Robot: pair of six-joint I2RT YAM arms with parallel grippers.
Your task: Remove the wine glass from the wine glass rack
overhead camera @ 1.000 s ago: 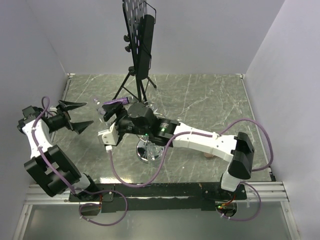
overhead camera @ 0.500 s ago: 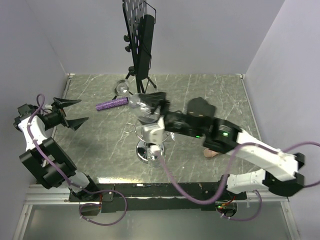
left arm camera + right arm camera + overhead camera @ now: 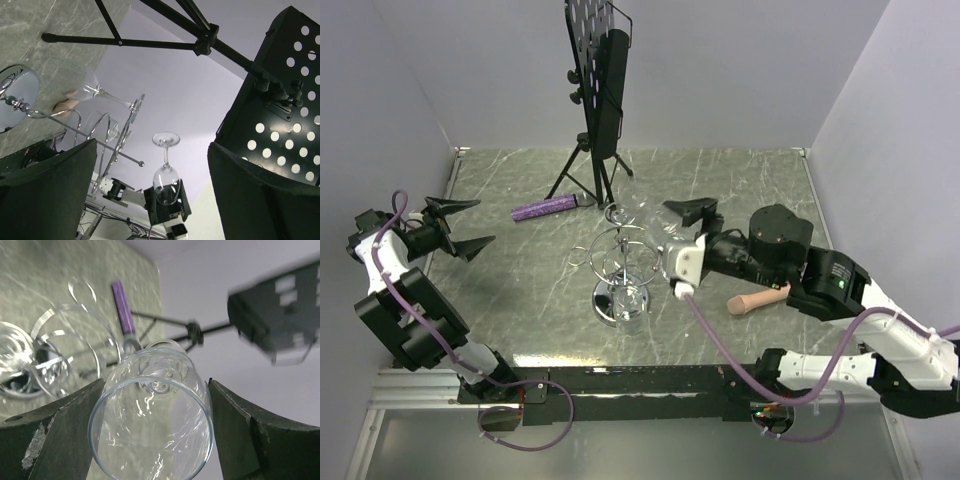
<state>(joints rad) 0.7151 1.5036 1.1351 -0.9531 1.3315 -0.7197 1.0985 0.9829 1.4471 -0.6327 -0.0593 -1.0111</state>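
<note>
The wine glass rack (image 3: 618, 262) is a chrome wire stand on a round shiny base (image 3: 612, 308) at mid-table. My right gripper (image 3: 672, 228) sits just behind and right of the rack's ring, shut on the bowl of a clear wine glass (image 3: 645, 212). In the right wrist view the wine glass (image 3: 152, 415) fills the space between both fingers, rim toward the camera. In the left wrist view this glass (image 3: 166, 172) hangs apart from the rack's wire arms (image 3: 107, 137). Another glass (image 3: 85, 86) hangs on the rack. My left gripper (image 3: 485, 222) stands open and empty at the far left.
A black perforated music stand (image 3: 600, 80) on a tripod stands at the back, behind the rack. A purple cylinder (image 3: 545, 209) lies on the marble table left of the rack. A beige rod (image 3: 757, 299) lies under the right arm. Walls close in on three sides.
The right arm swung from the rack's left side over to its right, carrying the wine glass along. The left gripper drew back slightly to the left and stayed open.
</note>
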